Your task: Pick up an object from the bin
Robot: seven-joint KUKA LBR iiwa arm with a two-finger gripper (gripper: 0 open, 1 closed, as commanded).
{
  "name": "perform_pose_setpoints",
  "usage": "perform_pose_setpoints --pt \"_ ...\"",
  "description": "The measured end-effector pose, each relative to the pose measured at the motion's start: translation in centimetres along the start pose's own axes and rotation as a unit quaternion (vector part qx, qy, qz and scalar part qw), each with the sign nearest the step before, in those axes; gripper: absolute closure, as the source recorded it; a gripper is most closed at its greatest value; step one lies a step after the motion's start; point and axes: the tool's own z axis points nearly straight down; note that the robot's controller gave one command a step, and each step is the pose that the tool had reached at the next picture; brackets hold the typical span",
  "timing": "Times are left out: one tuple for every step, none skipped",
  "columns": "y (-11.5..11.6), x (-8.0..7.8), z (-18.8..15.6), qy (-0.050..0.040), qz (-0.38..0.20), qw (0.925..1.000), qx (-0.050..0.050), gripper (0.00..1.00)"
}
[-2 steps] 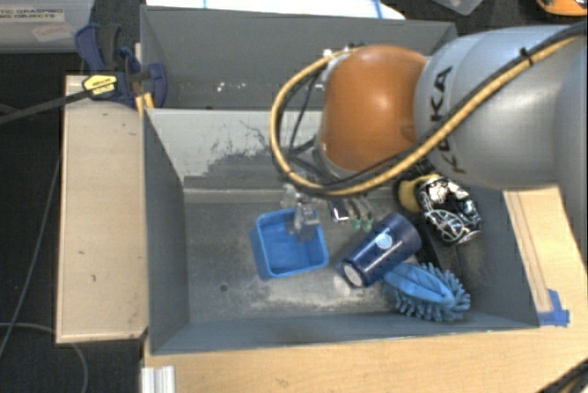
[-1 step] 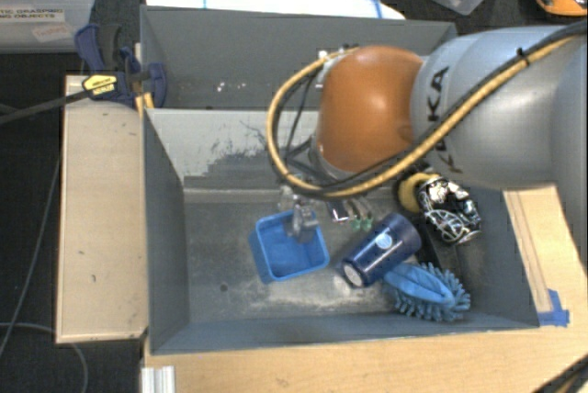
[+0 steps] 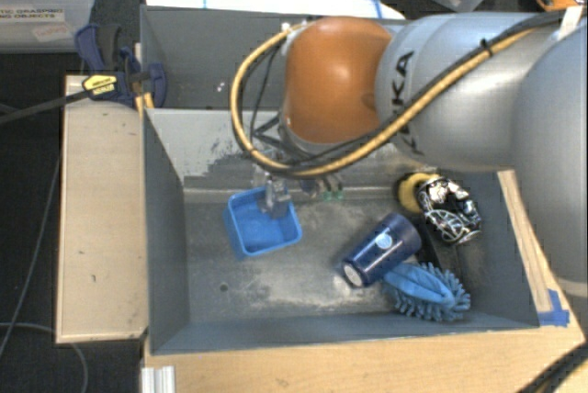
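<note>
A small blue square tray (image 3: 262, 228) lies on the bin floor left of centre. My gripper (image 3: 276, 196) hangs right above the tray's far edge, its fingertip reaching down to the rim; most of the gripper is hidden under the orange cover. A dark blue cylinder with a white label (image 3: 380, 248) lies tilted to the right of the tray. A blue spiky brush-like thing (image 3: 424, 287) lies against the cylinder's near side.
A black-and-white patterned object with a yellow part (image 3: 443, 207) sits at the bin's right side. The arm spans the upper right of the bin. Bare bin floor stretches along the left and front left.
</note>
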Motion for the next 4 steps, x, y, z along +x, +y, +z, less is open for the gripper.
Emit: perform_pose_setpoints --pt "-3.0 3.5 -8.7 0.004 -0.008 1.0 0.001 1.0" --pt "-1.7 2.5 -1.3 0.0042 0.103 0.9946 0.0 1.0" --pt "-2.7 3.4 -3.1 0.0054 0.037 0.9993 0.001 1.0" --pt "-0.9 2.4 4.2 0.0052 0.137 0.9906 0.0 1.0"
